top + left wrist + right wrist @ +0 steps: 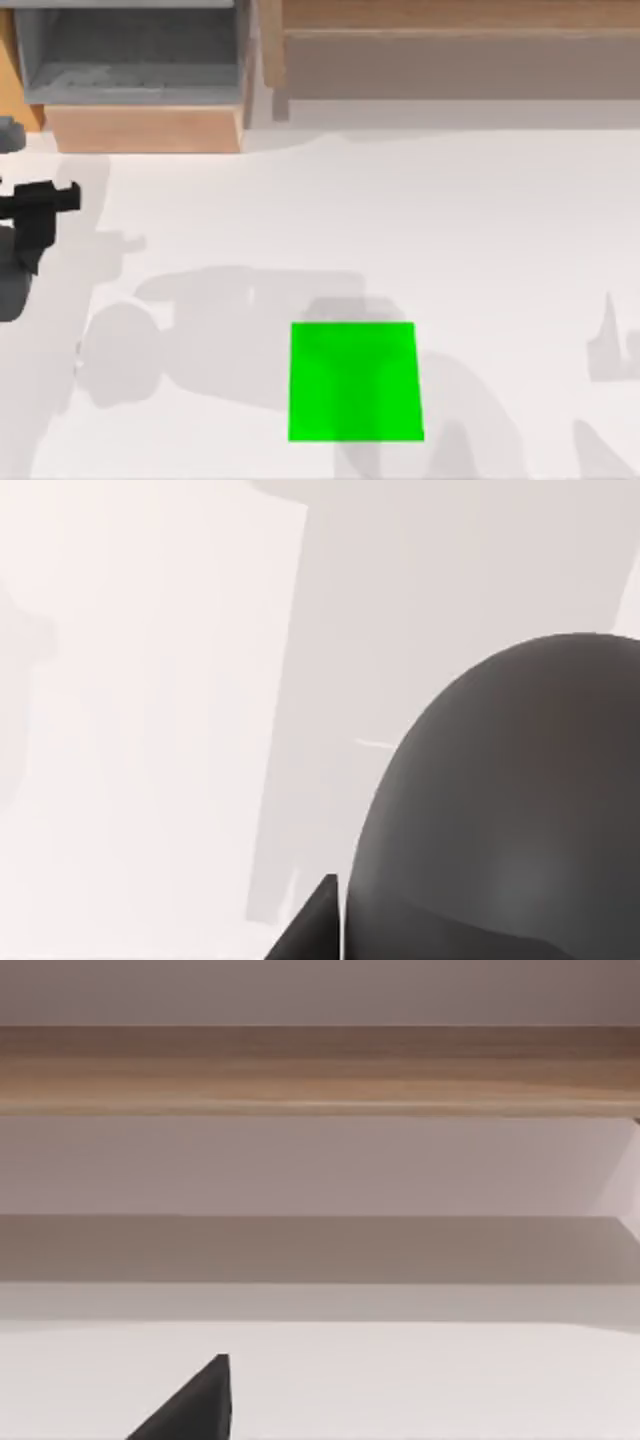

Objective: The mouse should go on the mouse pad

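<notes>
The mouse pad is a flat bright green square lying near the table's front edge, a little right of the middle. My left gripper is black and sits at the far left edge of the table, well away from the pad. In the left wrist view the mouse is a dark grey rounded body very close to the camera, pressed beside one black fingertip and off the table surface. One black fingertip of my right gripper pokes into the right wrist view, above the white table.
A wooden unit with an open grey compartment stands at the back left. A long wooden cabinet runs along the back right, and the right wrist view faces its wooden ledge. Arm shadows fall across the white table around the pad.
</notes>
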`<action>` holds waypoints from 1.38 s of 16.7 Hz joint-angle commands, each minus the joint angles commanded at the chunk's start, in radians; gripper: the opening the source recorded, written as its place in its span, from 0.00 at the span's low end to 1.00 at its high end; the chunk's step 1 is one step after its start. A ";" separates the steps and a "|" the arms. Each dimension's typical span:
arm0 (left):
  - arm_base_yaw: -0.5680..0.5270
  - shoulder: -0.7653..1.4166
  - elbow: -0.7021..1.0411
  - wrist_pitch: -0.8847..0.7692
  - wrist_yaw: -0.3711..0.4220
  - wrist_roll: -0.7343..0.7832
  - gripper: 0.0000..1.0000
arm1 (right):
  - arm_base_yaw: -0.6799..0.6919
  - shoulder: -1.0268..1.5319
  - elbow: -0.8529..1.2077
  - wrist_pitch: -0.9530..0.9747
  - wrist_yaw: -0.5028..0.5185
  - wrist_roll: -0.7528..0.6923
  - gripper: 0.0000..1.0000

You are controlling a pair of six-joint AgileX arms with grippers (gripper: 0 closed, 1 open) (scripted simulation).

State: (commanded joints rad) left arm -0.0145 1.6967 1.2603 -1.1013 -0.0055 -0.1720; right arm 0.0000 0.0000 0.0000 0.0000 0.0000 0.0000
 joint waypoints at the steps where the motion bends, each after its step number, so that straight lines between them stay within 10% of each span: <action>1: 0.000 0.000 0.000 0.000 0.000 0.000 0.00 | 0.000 0.000 0.000 0.000 0.000 0.000 1.00; 10: -0.022 0.041 -0.011 0.015 -0.006 -0.255 0.00 | 0.000 0.000 0.000 0.000 0.000 0.000 1.00; 23: -0.196 0.190 0.025 0.041 -0.020 -1.598 0.00 | 0.000 0.000 0.000 0.000 0.000 0.000 1.00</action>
State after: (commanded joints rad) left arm -0.2102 1.8868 1.2852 -1.0602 -0.0251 -1.7696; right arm 0.0000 0.0000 0.0000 0.0000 0.0000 0.0000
